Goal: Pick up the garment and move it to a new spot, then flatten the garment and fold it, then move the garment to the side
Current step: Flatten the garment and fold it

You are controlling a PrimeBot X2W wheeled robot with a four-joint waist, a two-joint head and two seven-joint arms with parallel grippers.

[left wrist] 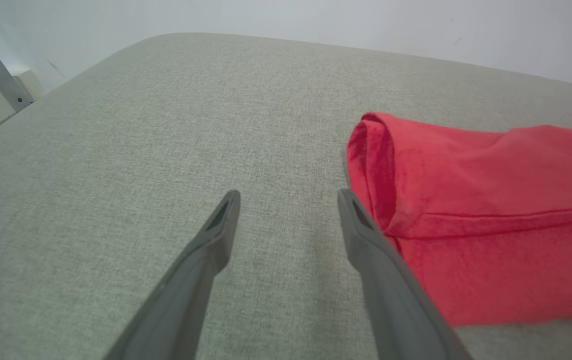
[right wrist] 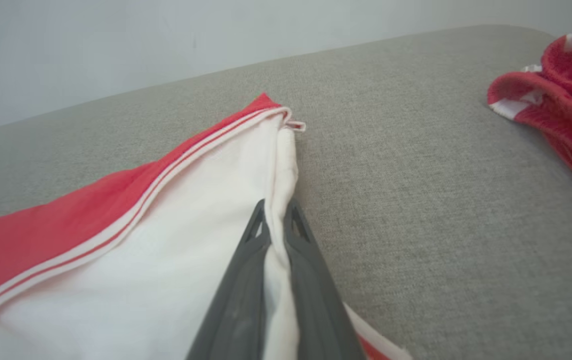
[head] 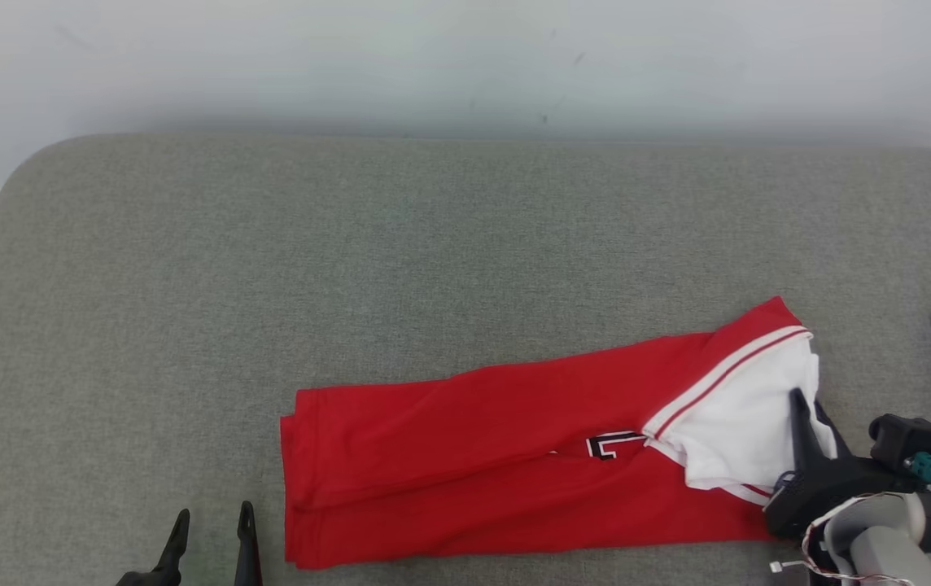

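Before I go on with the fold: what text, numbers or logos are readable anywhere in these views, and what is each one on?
garment: one black print fragment with a white outline sits at the fold line, mostly tucked under; it cannot be read as any letter or number.
other red garment, grey surface, wall: no text visible.
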